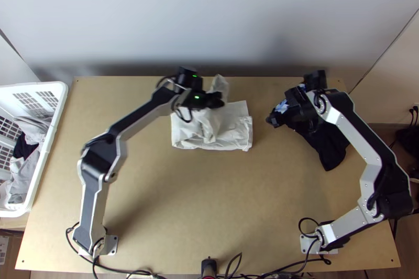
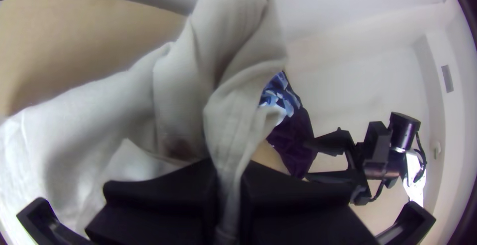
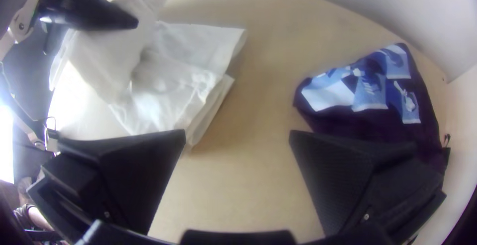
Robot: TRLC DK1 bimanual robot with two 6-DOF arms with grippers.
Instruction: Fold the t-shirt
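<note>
One white cloth [image 2: 238, 121] pinched (left wrist view), basket [image 1: 53, 124], top view

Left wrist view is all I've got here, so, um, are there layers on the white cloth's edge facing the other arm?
Observer: Yes. The right wrist view shows one edge of the white cloth lying over another there.
Operator: And what's between the right gripper's fingertips?
Observer: No cloth; its own camera shows bare table between them.
Operator: Any laundry off to my left?
Observer: Yes, grey clothes in a white basket at the table's left side.
</note>
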